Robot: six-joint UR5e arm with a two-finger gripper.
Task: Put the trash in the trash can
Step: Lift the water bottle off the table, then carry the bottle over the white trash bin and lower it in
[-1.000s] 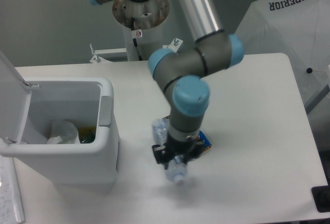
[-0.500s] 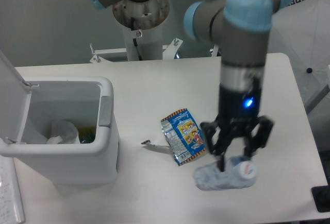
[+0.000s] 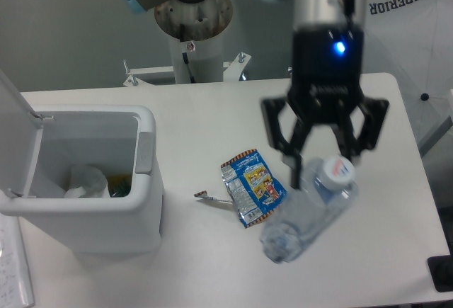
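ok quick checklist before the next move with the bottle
1. Grip on bottle: gripper holds it near the cap, fingers around its top. Ok.
2. Bottle clear of the table: cap end raised, base low; contact cannot tell.
3. Bin open: lid up, opening exposed. Ok.
4. Room in bin: some items already at the bottom, space above. Ok.
5. Path to bin: packet lies between bottle and bin, flat on the table. Ok if lifted over.
6. Packet binned: not ok.
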